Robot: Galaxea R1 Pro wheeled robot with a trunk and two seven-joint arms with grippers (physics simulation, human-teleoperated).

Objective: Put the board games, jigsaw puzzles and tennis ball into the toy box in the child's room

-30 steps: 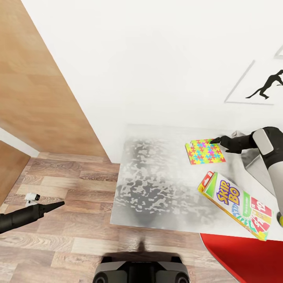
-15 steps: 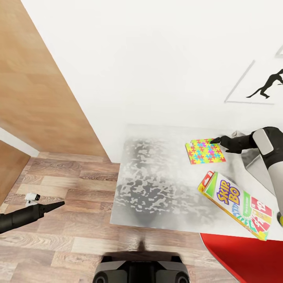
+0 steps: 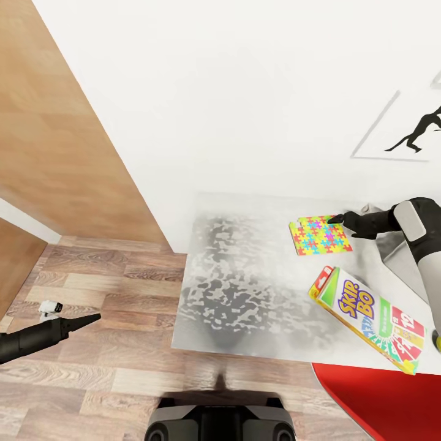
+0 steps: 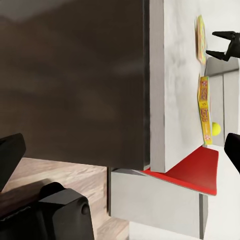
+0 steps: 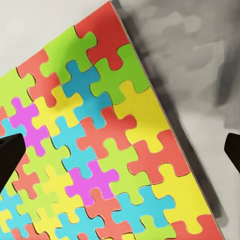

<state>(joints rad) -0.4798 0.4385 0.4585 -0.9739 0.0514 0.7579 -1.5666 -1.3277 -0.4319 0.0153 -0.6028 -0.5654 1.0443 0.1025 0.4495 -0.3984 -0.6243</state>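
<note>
The left claw (image 3: 92, 318) hangs low over the wood-plank floor (image 3: 104, 294), well apart from the worktop (image 3: 245, 288); its fingers are spread wide open and it carries nothing.

Further right, the jigsaw puzzle (image 3: 320, 235) lies flat on the worktop near the back wall. The right claw (image 3: 335, 218) sits at the puzzle's far right corner, spread open; in the right wrist view its two dark fingertips (image 5: 10, 155) stand wide apart on either side of the puzzle's edge, with both puzzle and worktop in the gap between them. Whether the tips touch the puzzle's surface, I cannot tell.

The step in hand appears to be picking up this puzzle. Since the piece is thin and flat, a good grasp probably means working one finger under an edge, or sliding the puzzle toward the worktop's rim, before closing, rather than pinching straight down.

Nearer the robot, a Skip-Bo board game (image 3: 367, 318) rests on the worktop, apart from the puzzle. In the left wrist view the tennis ball (image 4: 216, 128) sits just beside that game.
</note>
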